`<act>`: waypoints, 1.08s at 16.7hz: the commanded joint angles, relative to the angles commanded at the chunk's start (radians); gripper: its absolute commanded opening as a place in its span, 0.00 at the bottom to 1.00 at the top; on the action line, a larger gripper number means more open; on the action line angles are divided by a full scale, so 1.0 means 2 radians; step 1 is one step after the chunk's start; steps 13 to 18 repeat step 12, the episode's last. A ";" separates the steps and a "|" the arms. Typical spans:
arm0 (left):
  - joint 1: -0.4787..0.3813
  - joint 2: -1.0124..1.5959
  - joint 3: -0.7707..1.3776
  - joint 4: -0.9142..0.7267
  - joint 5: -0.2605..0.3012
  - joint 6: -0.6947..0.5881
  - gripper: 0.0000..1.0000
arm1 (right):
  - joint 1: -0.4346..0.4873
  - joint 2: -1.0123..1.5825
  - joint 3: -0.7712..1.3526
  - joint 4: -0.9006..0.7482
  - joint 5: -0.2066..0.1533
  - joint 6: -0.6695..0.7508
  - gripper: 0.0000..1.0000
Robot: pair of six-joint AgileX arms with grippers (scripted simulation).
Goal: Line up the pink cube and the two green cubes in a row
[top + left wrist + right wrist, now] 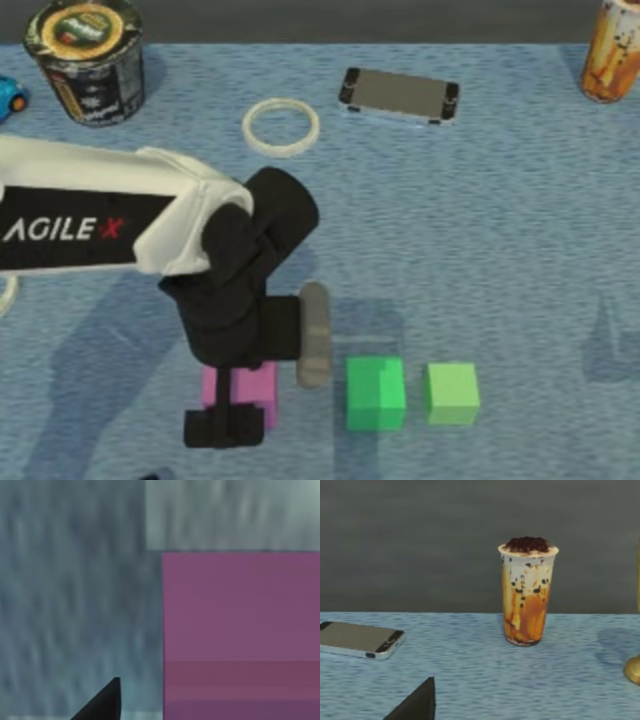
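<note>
The pink cube (262, 385) sits near the table's front edge, mostly covered by my left arm. My left gripper (226, 427) hangs right over it. In the left wrist view the pink cube (240, 630) fills most of the right side, and one dark fingertip (112, 697) stands apart from its edge, so the gripper is open. To the cube's right lie the vivid green cube (375, 393) and then the paler green cube (453, 393), roughly in one line with it. My right arm is out of the top view; one of its fingertips (425, 700) shows over bare table.
At the back stand a printed tub (88, 58), a tape ring (281, 127), a phone (399, 96) and a drink cup (617, 45). A blue toy (10, 95) pokes in at the left edge. The right wrist view shows the same drink cup (527, 592).
</note>
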 joint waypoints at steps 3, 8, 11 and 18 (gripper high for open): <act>0.001 -0.001 0.001 -0.002 0.000 0.000 1.00 | 0.000 0.000 0.000 0.000 0.000 0.000 1.00; 0.007 -0.029 0.049 -0.086 0.000 -0.002 1.00 | 0.000 0.000 0.000 0.000 0.000 0.000 1.00; 0.009 -0.051 0.079 -0.133 0.000 -0.001 1.00 | 0.000 0.000 0.000 0.000 0.000 0.000 1.00; 0.010 -0.054 0.083 -0.137 0.000 -0.002 1.00 | 0.000 0.000 0.000 0.000 0.000 0.000 1.00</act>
